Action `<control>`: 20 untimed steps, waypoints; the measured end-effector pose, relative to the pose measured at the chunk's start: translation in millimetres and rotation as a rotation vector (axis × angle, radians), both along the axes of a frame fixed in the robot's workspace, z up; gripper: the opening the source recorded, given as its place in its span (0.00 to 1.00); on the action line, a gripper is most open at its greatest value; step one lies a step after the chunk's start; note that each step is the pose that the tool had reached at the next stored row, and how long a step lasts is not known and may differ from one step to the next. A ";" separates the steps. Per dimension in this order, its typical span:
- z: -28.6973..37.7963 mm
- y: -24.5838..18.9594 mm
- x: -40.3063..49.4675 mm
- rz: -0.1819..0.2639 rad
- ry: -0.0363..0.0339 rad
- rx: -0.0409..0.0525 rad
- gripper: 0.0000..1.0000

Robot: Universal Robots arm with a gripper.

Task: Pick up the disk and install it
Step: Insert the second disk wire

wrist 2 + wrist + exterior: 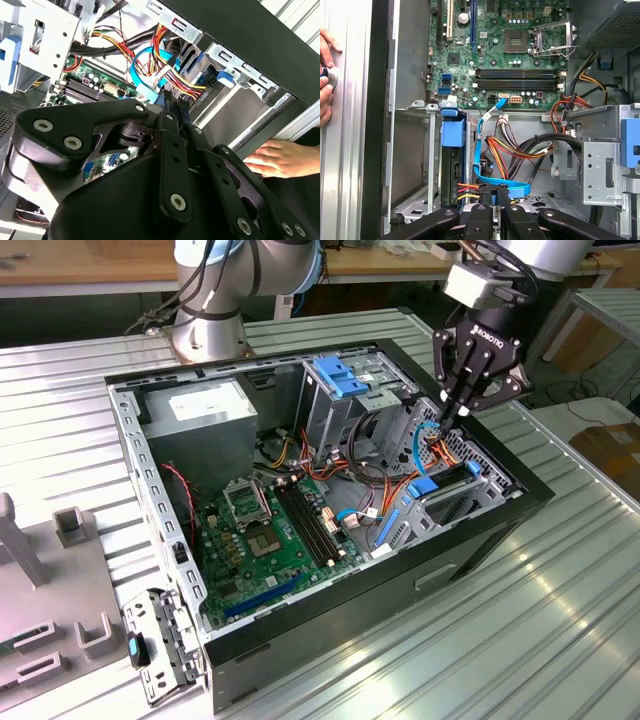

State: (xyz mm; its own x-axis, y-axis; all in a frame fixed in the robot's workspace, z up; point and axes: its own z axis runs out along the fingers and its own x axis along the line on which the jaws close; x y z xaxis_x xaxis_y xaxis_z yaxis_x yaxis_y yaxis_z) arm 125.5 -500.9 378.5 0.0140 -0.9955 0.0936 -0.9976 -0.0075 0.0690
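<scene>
Where the claw (452, 418) hangs: among cables, fingers drawn together
Disk (452, 165): one, on edge in cage bay
Obstructions: one blue cable (481, 150), coloured wires
Hand (280, 159): one, outside case

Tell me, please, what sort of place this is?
Probably a robotics lab or test bench: an open computer case lies on a ribbed metal table, wooden workbenches stand behind, and the arm's claw reaches inside.

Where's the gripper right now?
In the exterior view the gripper is at the right, inside the open computer case, its tips down among the blue and orange cables by the drive bay.
</scene>
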 end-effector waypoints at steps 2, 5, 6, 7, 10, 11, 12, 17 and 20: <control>-0.3 0.0 0.0 0.000 -0.0002 0.0000 0.16; -2.9 -2.5 0.0 0.000 -0.0002 0.0189 0.16; -3.5 -4.6 0.0 0.000 -0.0002 0.0246 0.16; -4.3 -6.8 0.0 0.000 -0.0002 0.0299 0.16; -7.7 -19.6 -0.7 0.000 -0.0002 0.0635 0.16; -8.9 -26.1 -0.8 0.000 -0.0002 0.0744 0.16; -10.2 -33.3 -1.1 0.000 -0.0002 0.0814 0.16; -13.3 -51.0 -3.2 0.005 -0.0020 0.0876 0.16; -16.1 -54.1 -10.4 0.012 -0.0083 0.0904 0.16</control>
State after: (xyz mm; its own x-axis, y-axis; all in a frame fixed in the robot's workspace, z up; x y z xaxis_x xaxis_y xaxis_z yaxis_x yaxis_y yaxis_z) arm 115.2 -555.1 362.5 0.0256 -0.9997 0.0035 -0.9979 -0.0253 0.0592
